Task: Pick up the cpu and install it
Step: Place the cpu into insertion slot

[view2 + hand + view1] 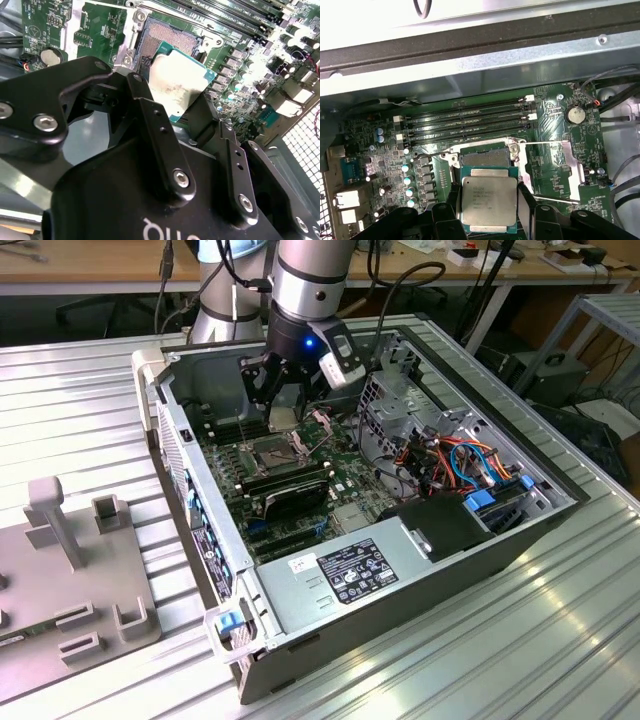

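1. Claw (489, 210): it is clenched on the cpu (489, 201). In the first wrist view, one black finger (526, 200) presses on each of two opposite edges of the chip.
2. Cpu: it hangs in the grip with its metal lid facing the first wrist camera. In the second wrist view the cpu (176, 80) overlaps one corner of the socket (170, 36).
3. Socket: in the first wrist view the socket (485, 156) lies just beside the chip, and most of its contact field is uncovered. The chip is therefore judged not yet seated. Whether any edge of it touches the socket cannot be told.
4. Hold-down frame (575, 170): it is swung open to one side of the socket, so the socket is ready to receive the chip.
5. Memory slots (470, 122): these run alongside the socket on its far side from the claw.
6. Computer case (200, 520): in the exterior view the claw (278, 390) reaches down into the open case.
7. Progress: pick-up is done. Seating the chip and closing the frame remain.
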### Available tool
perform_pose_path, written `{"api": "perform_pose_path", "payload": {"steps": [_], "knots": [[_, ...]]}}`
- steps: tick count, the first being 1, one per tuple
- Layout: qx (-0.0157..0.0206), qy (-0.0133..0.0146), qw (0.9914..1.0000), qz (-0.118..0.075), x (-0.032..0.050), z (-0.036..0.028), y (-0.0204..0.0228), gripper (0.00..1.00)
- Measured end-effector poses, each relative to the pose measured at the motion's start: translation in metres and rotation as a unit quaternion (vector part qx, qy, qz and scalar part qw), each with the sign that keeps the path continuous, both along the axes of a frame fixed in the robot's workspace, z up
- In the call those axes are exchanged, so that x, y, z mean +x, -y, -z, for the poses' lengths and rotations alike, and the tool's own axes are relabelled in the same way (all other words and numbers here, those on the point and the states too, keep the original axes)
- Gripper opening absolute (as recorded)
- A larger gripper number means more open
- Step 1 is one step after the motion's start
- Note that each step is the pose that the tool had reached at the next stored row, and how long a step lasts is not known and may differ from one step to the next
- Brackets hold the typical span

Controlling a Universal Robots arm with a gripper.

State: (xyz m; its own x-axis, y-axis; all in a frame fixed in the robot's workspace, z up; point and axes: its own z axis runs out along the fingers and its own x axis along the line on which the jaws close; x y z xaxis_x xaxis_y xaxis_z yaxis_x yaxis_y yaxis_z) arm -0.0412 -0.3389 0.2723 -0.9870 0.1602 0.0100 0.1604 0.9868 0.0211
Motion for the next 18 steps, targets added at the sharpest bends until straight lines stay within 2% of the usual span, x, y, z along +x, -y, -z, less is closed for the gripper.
{"api": "perform_pose_path", "payload": {"steps": [3,7,18], "knots": [[0.0,0.0,1.0,0.002,0.0,0.0,0.0,0.55],[0.0,0.0,0.99983,0.018,0.0,0.0001,0.0,0.55],[0.0,0.0,0.99972,0.024,0.0,0.0001,0.0,0.55]]}}
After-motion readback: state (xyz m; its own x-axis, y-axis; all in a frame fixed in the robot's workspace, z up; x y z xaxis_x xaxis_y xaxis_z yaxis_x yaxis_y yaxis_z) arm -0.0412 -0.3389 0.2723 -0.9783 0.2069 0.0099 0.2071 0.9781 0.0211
